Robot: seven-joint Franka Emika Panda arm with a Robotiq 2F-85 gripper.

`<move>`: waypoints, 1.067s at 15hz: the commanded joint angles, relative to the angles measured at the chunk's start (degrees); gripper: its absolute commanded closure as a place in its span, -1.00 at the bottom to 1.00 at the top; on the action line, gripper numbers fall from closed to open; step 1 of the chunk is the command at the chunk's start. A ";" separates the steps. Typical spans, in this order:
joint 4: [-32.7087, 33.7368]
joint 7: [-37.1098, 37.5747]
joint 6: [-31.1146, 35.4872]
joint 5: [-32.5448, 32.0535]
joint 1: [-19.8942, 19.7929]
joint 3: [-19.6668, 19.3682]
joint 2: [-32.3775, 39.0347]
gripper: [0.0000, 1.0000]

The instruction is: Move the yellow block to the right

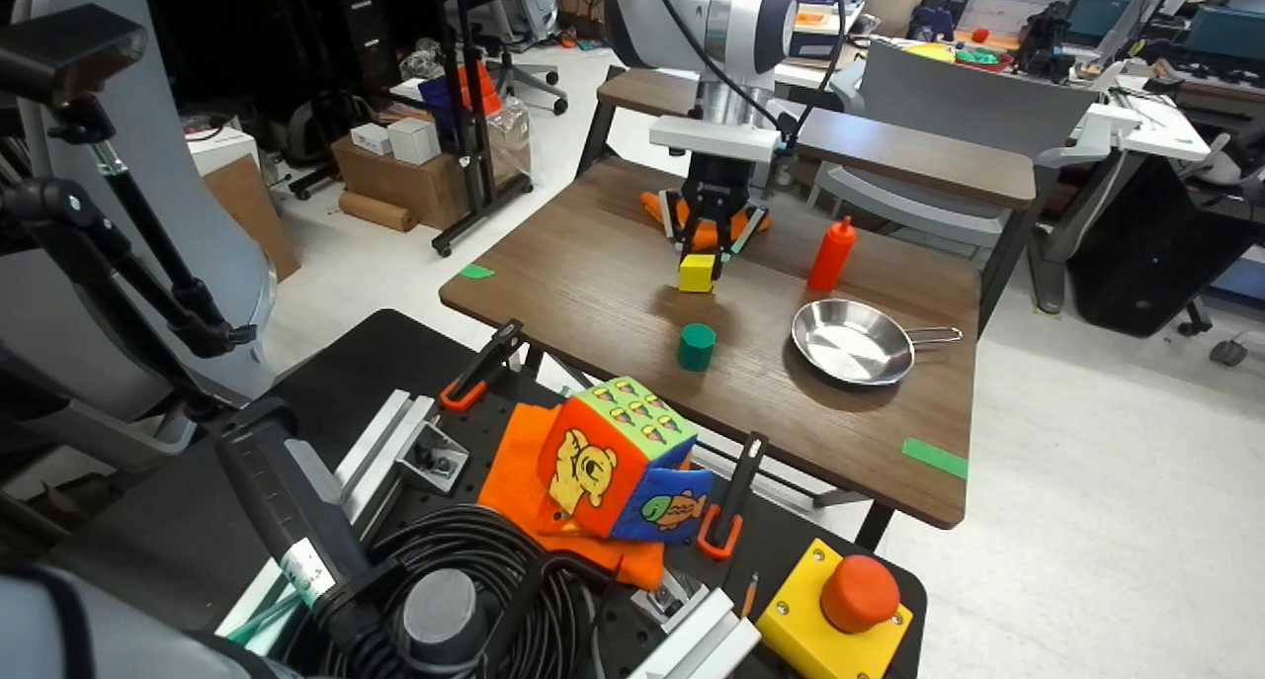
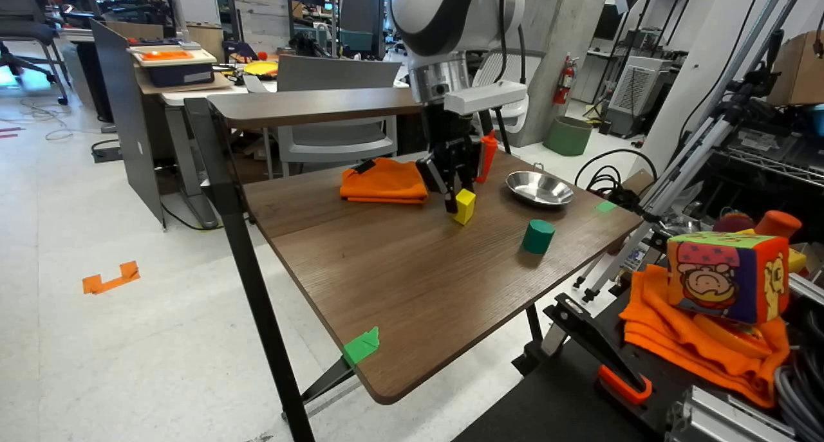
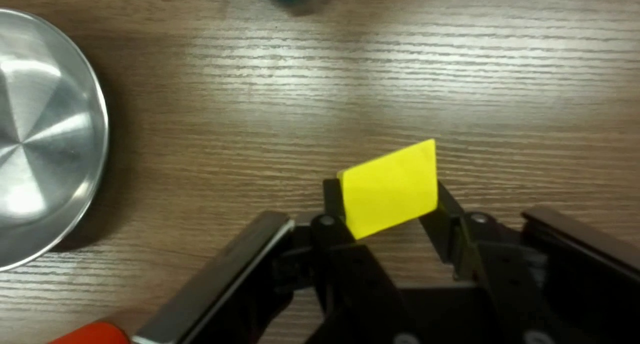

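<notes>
One yellow block is clamped in the Robotiq gripper, with a green cylinder and metal frying pan nearby on the wood-grain table

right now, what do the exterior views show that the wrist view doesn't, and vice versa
Only the exterior views: the arm, orange cloth on the tabletop, green tape and picture cube. Only the wrist view: no extra object, but a close-up of the claw with fingers at opposite sides of the yellow block. Shared: that block, claw, tabletop, metal pan, green cylinder and red bottle, though the wrist view's frame cuts off the last three.
</notes>
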 commanded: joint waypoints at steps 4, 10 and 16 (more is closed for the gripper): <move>-5.50 1.38 2.86 2.70 -2.08 -1.07 -9.68 0.66; -8.22 0.47 1.40 10.55 -10.22 -3.03 -19.35 0.66; 1.51 -0.97 -3.91 14.19 -17.83 -5.93 -13.98 0.66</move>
